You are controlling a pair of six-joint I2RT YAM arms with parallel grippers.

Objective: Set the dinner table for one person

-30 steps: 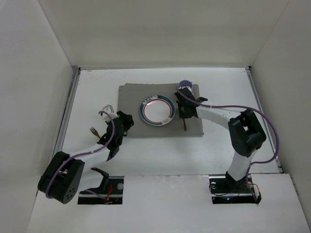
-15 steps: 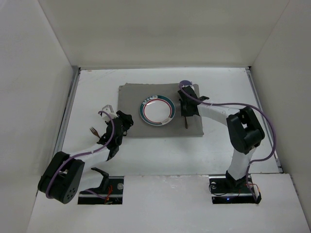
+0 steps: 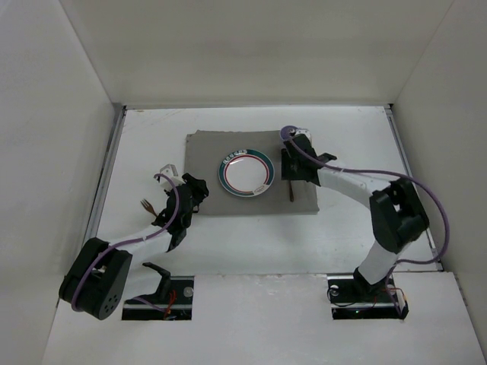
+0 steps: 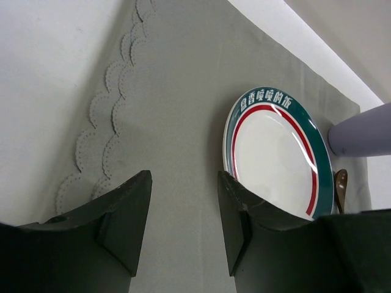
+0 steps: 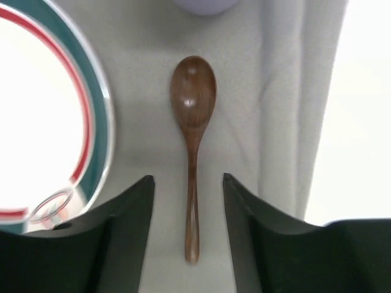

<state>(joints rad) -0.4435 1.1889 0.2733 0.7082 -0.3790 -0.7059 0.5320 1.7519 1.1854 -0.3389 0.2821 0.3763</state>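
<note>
The right arm (image 3: 346, 182) rises from its base at the near edge of the white surface (image 3: 251, 243), bends at a dark elbow on the right side, and runs its forearm leftward and away to a wrist over the right part of the grey placemat (image 3: 205, 152). Its jaws point down and stand spread on either side of a wooden spoon (image 5: 192, 122), with a clear gap to the handle on both sides and nothing pinched. The spoon lies flat on the placemat, just right of the green-rimmed plate (image 3: 245, 173), its bowl turned toward a lilac cup (image 3: 289, 131) at the placemat's far right corner. The left arm (image 3: 144, 232) folds low from its base at the near left, and its forearm slants up and right to a wrist just off the placemat's left edge. Its jaws are spread as well and hold nothing, aimed low across the scalloped border toward the plate. The plate sits near the middle of the placemat, which lies toward the far side of the white surface. A small brown utensil (image 3: 146, 204) rests on the surface left of the left wrist, too small to identify.
</note>
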